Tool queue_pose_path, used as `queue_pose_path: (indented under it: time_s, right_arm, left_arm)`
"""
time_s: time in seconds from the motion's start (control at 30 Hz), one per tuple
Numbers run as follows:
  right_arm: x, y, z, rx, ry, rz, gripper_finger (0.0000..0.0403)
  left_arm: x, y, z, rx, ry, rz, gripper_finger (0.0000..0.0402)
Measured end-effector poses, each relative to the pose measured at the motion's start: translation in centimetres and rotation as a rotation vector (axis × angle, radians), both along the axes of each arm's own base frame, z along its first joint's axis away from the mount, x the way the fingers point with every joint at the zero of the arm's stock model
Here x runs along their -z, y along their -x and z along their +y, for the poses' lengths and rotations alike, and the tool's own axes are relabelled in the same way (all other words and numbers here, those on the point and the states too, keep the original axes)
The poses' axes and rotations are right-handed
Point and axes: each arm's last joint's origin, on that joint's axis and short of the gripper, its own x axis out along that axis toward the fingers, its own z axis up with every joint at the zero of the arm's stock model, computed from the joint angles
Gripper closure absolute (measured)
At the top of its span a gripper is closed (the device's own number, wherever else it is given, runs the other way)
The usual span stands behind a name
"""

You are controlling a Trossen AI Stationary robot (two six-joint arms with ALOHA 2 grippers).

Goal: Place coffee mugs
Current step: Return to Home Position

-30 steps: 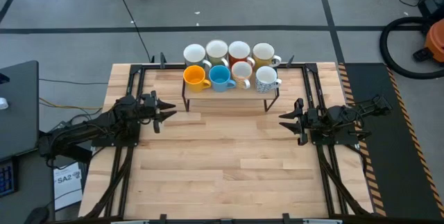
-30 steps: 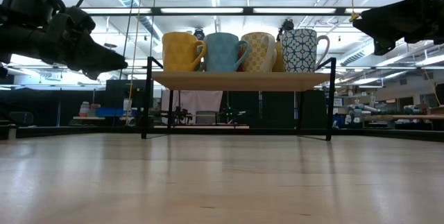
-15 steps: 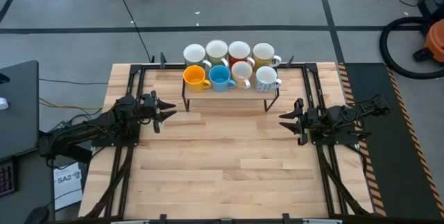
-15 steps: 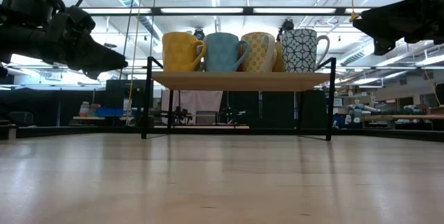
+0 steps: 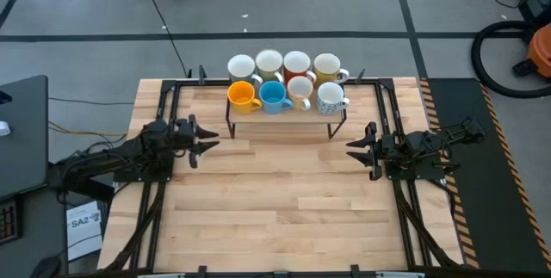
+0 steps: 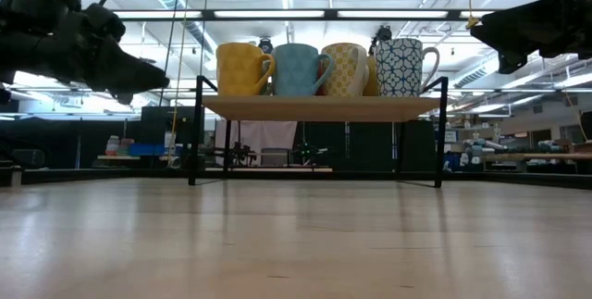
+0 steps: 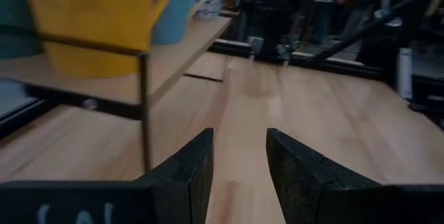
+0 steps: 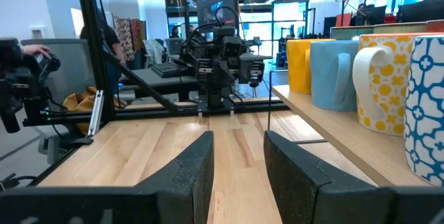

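Eight coffee mugs stand upright in two rows of four on a small raised shelf (image 5: 284,114) at the table's far middle. The near row holds a yellow-orange mug (image 5: 242,95), a blue mug (image 5: 273,95), a cream dotted mug (image 5: 300,88) and a white mug with blue pattern (image 5: 330,97). The far row holds white, cream, red-orange and yellowish mugs. My left gripper (image 5: 209,139) hovers open left of the shelf, pointing toward the table's right. My right gripper (image 5: 351,150) hovers open right of the shelf, pointing toward the table's left. Neither holds anything.
The shelf (image 6: 319,106) stands on thin black legs, with open space beneath it. Black rails run along the table's left and right sides under the arms. The near half of the wooden table (image 5: 275,218) is bare wood between the two arms.
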Motion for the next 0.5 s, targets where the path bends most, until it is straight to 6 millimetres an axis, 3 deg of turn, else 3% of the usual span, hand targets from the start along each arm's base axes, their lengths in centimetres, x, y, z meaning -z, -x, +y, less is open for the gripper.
queue_pose_path:
  time_s: [0.5]
  right_arm:
    - [0.0,0.0,0.0,0.000,0.000,0.000,0.0270]
  left_arm:
    - [-0.9,0.2,-1.6,0.132,-0.031,-0.096,0.0262]
